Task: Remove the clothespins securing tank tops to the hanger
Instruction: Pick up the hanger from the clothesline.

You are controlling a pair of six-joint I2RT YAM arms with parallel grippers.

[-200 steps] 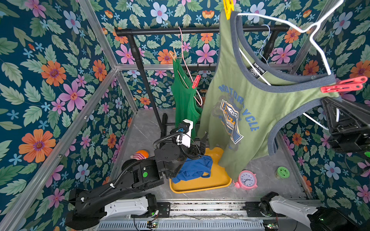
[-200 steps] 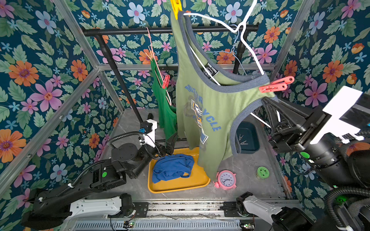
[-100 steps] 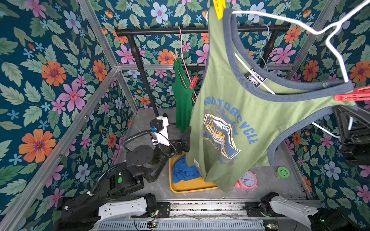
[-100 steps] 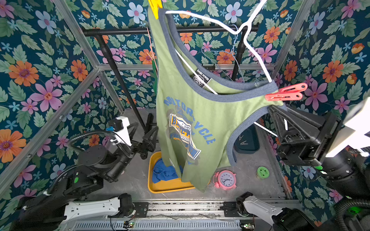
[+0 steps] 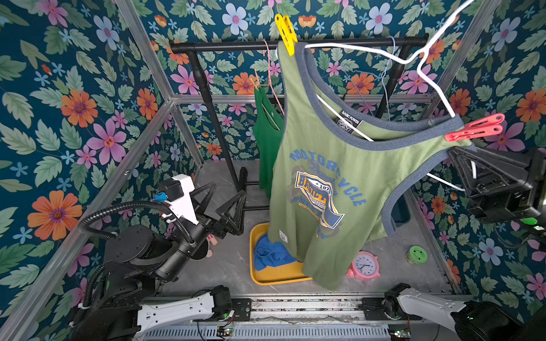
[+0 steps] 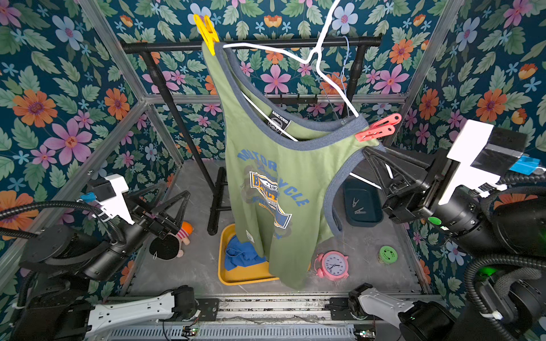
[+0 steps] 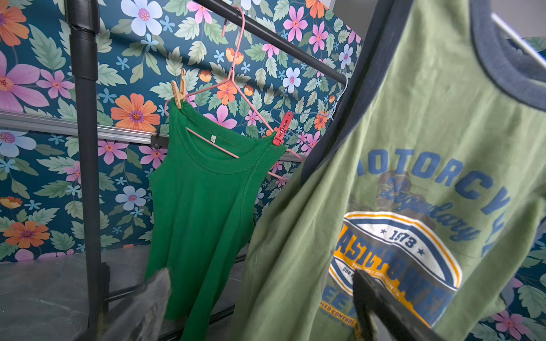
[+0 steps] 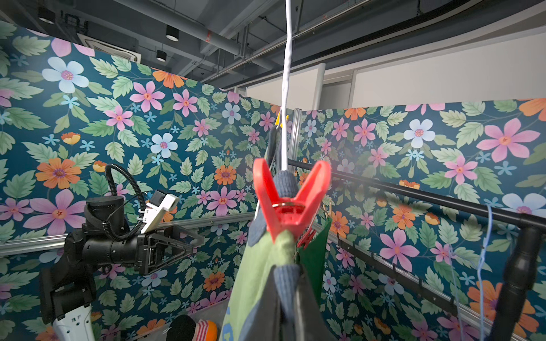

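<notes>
Left gripper (image 5: 229, 189) is raised beside the post of the black metal clothes rack (image 5: 206, 97). Its jaws are spread wide, w/ nothing btw them. Behind, a bright green knit tank top (image 7: 201, 200) hangs on a thin pink wire hanger (image 7: 236, 85). A peach plastic clothespin (image 7: 178, 91) is on one shoulder, a small red clothespin (image 7: 282, 130) on the other. On the floor a royal blue tank top (image 5: 270, 254) lies crumpled in a yellow plastic tray (image 5: 277, 276). Above it hangs the big olive green tank top w/ grey trim (image 5: 325, 183) on a white wire hanger (image 5: 433, 88). A yellow plastic clothespin (image 5: 285, 32) clips its high shoulder, a coral-red plastic clothespin (image 5: 475, 130) the lower one. Just under that pin the right gripper (image 6: 369, 153) is pressed together on the olive top's strap. Two pale grey clothespins (image 6: 357, 206) lie in a dark blue tray (image 6: 370, 195).
</notes>
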